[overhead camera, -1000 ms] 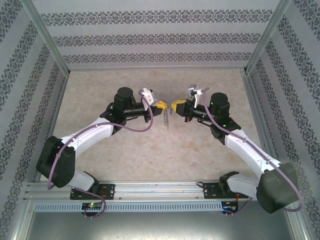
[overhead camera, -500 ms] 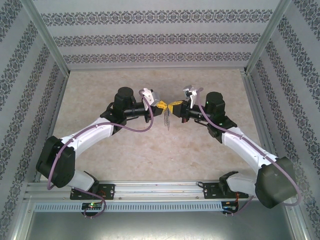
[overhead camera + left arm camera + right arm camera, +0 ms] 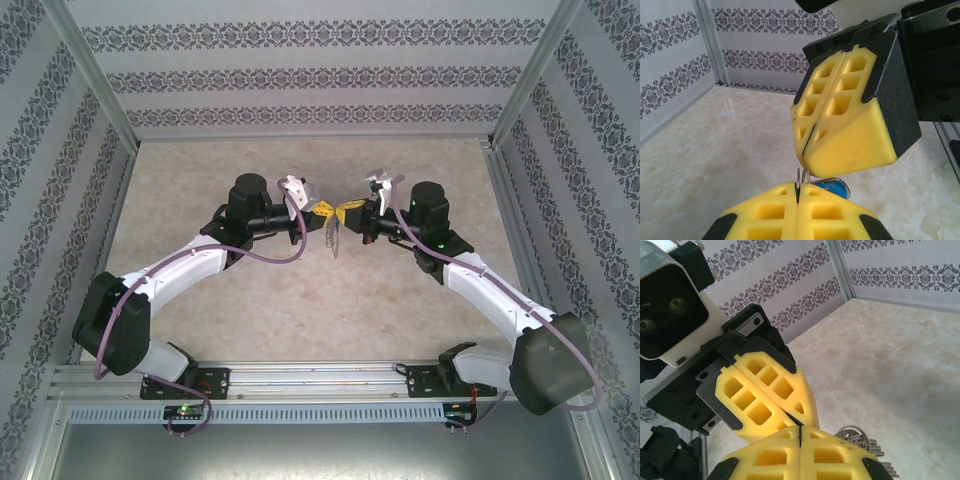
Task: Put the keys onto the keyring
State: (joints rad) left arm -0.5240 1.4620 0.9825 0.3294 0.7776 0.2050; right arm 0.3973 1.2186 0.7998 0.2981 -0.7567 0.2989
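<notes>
Keys (image 3: pixel 833 186) are mostly hidden: only a bit of bright blue peeks out just under the right gripper (image 3: pixel 805 159), in the air above the table (image 3: pixel 300 300). This gripper is closed, and what it pinches I cannot tell. The left gripper (image 3: pixel 797 194) is closed on the keyring (image 3: pixel 801 176), a thin metal loop rising from its seam. The chain (image 3: pixel 333 240) hangs below. The table is beige, like marble, with patterned walls (image 3: pixel 300 75) around.

Left pincer (image 3: pixel 322 210), right pincer (image 3: pixel 350 211): closed, tip to tip.
</notes>
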